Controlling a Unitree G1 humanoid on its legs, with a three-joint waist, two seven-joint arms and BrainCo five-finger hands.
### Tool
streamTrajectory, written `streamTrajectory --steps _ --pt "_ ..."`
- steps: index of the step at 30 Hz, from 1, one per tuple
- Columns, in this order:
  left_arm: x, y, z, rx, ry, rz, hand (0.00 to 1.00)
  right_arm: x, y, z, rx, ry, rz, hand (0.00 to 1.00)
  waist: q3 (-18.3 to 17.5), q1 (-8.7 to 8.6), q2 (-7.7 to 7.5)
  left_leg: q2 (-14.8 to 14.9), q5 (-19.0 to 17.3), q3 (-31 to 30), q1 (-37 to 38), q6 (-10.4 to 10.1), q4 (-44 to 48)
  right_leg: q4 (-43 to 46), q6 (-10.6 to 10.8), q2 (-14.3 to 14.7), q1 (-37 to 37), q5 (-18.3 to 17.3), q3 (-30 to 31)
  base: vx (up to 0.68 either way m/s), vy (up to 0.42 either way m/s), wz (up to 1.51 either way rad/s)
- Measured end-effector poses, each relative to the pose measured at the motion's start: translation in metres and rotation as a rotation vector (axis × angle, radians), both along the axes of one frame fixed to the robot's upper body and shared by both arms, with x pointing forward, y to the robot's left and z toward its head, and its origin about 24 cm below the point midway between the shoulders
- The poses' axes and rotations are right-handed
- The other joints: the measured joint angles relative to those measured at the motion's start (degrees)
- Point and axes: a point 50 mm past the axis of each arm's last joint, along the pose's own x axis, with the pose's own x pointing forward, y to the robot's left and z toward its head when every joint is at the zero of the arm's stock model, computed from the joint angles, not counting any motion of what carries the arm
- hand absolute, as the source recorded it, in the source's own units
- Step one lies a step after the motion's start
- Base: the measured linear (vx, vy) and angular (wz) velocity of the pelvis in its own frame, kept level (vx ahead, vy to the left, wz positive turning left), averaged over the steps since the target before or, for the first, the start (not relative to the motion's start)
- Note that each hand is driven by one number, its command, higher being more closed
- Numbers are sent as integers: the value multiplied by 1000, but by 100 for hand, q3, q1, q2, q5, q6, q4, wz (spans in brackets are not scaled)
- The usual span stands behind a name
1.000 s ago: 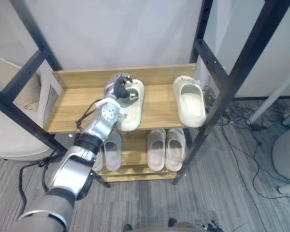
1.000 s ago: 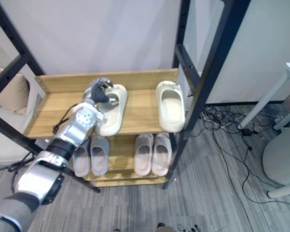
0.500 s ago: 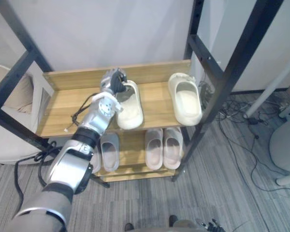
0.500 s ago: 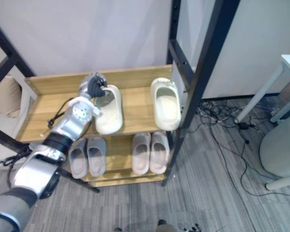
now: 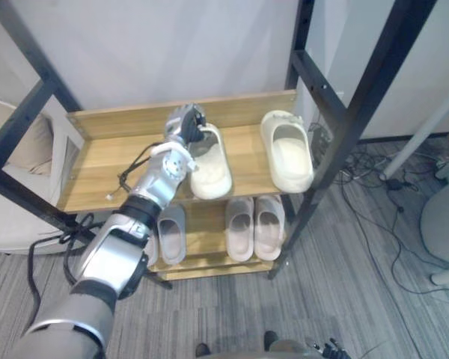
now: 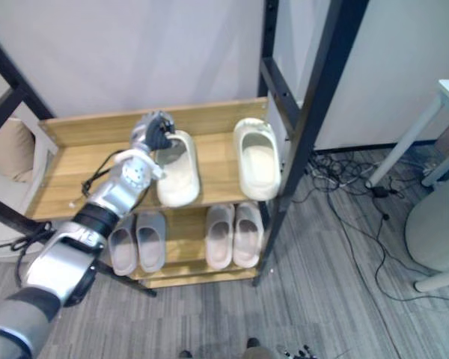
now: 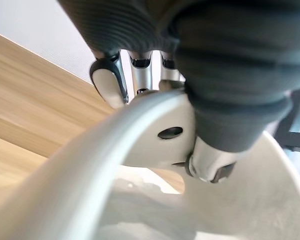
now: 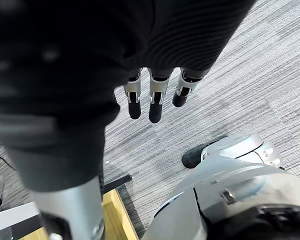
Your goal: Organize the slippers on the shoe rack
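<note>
My left hand (image 5: 182, 124) reaches over the top shelf (image 5: 105, 161) of the wooden shoe rack and is shut on the toe-end rim of a cream slipper (image 5: 211, 170). In the left wrist view the fingers (image 7: 110, 82) curl over that rim (image 7: 140, 125) and the thumb pinches it from the other side. The slipper rests on the shelf, heel toward me. A second cream slipper (image 5: 288, 153) lies to its right, a small gap between them. My right hand (image 8: 150, 102) hangs above the carpet with straight fingers, holding nothing.
The lower shelf holds a grey slipper (image 5: 171, 232) under my arm and a pale pair (image 5: 254, 228) to the right. Black frame posts (image 5: 344, 127) flank the rack. A beige cushioned seat (image 5: 15, 187) stands at the left, and cables (image 5: 374, 194) lie on the carpet at the right.
My left hand has shifted the held cream slipper slightly to the right, closer to the second one, and straightened it. The camera view also shifted.
</note>
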Motion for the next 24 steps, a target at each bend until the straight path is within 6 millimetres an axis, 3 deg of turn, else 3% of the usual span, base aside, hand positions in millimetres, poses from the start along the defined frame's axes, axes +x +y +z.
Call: streamTrajectory --steps 11,12,24 --pt "1 -14 9 -32 -48 4 100 5 -3 3 -13 -34 -40 0 39 -18 60 28 -11 435 -80 8 -4 -28 6 39 -305 173 412 -23 1 -21" --pt "1 -15 10 -32 -61 10 0 5 -3 3 -14 -34 -58 0 39 -29 60 28 -11 451 -104 8 -4 -62 8 44 -322 208 444 -11 -1 -10" --pt "1 -12 13 -77 -85 39 0 10 0 5 -17 -64 -85 0 38 -41 60 31 -11 606 -177 7 -5 -204 16 58 -386 342 580 -7 -3 -6"
